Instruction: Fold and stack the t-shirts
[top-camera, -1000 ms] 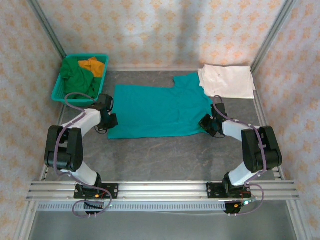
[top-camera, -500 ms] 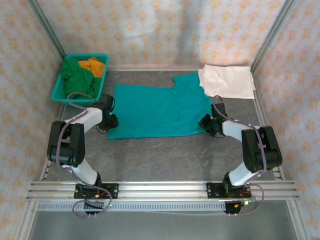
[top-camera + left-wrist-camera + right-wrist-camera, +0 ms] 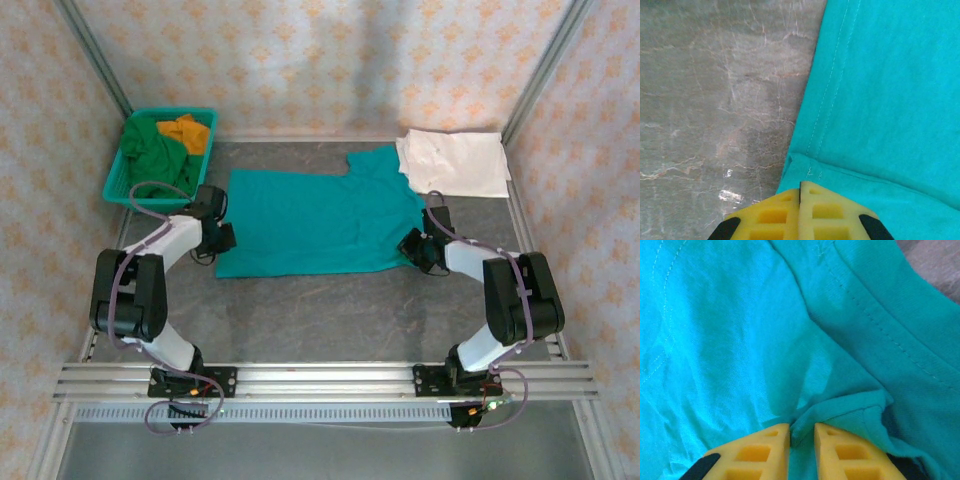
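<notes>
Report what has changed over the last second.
The left arm shifted slightly and came back to about where it began, its jaws shut at the hem corner of the teal t-shirt. The right arm stayed put, jaws pinching a fold of that shirt. The shirt, white t-shirt and basket did not move.

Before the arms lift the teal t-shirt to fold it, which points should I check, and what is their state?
1. Right claw pinches the teal t-shirt: ok, a fold sits in its grip.
2. Left claw holds the hem corner: cannot tell, it is shut at the edge.
3. Shirt spread flat: ok.
4. White t-shirt apart from it: not ok, edges meet.
5. Bare table in front: ok.
</notes>
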Available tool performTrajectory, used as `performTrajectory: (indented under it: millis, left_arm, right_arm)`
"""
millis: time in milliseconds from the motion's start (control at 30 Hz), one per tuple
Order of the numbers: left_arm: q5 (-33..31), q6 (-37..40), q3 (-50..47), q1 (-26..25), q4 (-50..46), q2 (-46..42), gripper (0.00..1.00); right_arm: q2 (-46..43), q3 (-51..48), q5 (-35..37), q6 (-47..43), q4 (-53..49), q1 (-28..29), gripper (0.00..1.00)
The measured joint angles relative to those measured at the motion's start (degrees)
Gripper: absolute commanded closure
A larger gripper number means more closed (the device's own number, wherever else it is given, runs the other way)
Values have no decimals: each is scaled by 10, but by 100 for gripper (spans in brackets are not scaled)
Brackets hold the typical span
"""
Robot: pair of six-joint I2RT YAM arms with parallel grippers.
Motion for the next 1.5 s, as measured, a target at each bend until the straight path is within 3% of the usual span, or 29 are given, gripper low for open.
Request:
performTrajectory:
  millis: [167,233,400,567,700,900,1267,1500]
  left_arm:
    - [0,0,9,0,-6,-23,100]
    - [0,0,10,0,-6,-24,70]
    - [2,2,23,0,-8,-1,55]
    - [5,2,26,0,-5,37,58]
    - [7,8,26,0,-4,59,87]
    - [9,4,26,-3,-3,58,99]
    - [-2,2,27,-4,-27,-17,100]
    - [-16,6,54,-4,-54,-19,100]
  right_arm:
    - [0,1,0,0,0,0,79]
    - [0,1,0,0,0,0,79]
    - [0,1,0,0,0,0,79]
    - [1,1,0,0,3,0,79]
    - [1,1,0,0,4,0,79]
    - [1,1,0,0,4,0,79]
    - [1,1,0,1,4,0,79]
    - [1,9,6,0,-4,0,80]
